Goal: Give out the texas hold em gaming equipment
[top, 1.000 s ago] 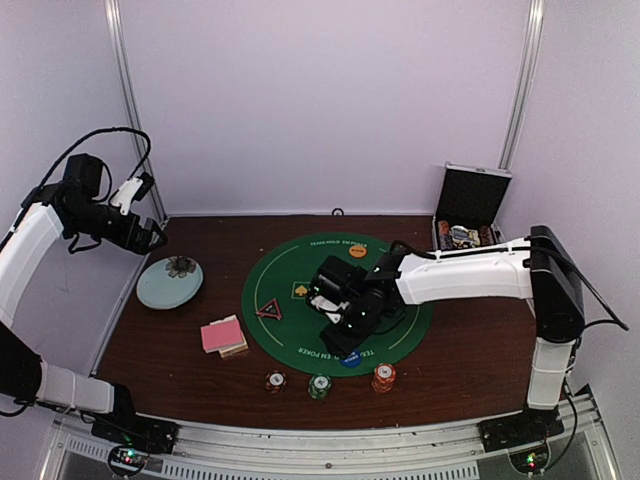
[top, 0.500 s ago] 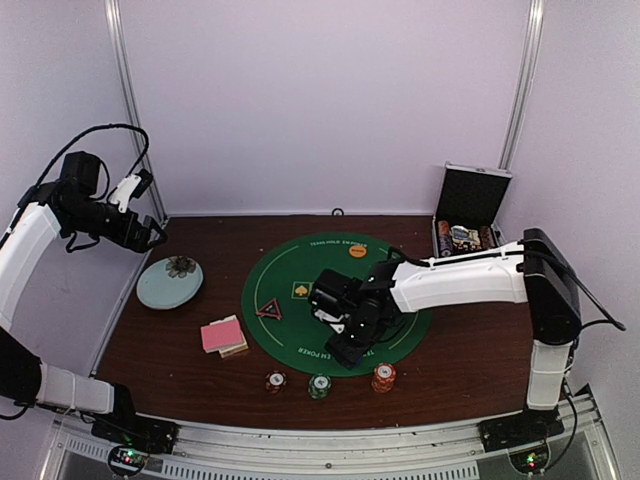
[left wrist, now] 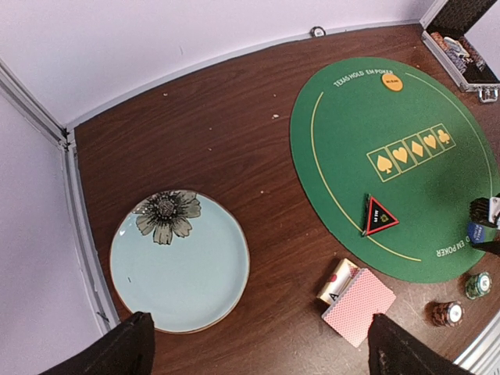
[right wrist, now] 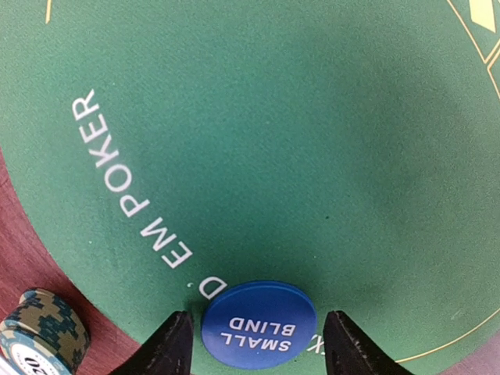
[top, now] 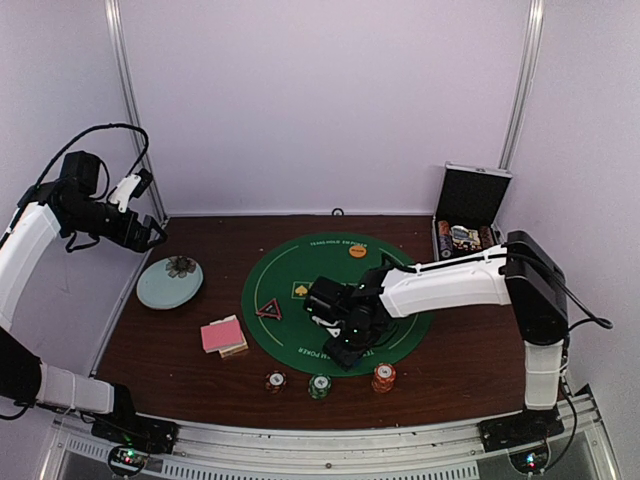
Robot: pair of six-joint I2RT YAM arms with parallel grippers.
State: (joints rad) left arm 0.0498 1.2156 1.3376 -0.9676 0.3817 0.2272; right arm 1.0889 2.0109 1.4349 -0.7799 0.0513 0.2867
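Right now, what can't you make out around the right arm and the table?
- Top view: right gripper covers the blue button; only the wrist views show it.
- Right wrist view: bottom edge cuts off the fingers flanking the button.
- Top view: case contents too small to tell.
- Left wrist view: pink-backed deck covers most of the card beneath.

A pale blue, flower-painted dish sits at the left of a dark wooden table; a metal case stands open at its far right corner.

The right end effector has lowered astride the blue button.
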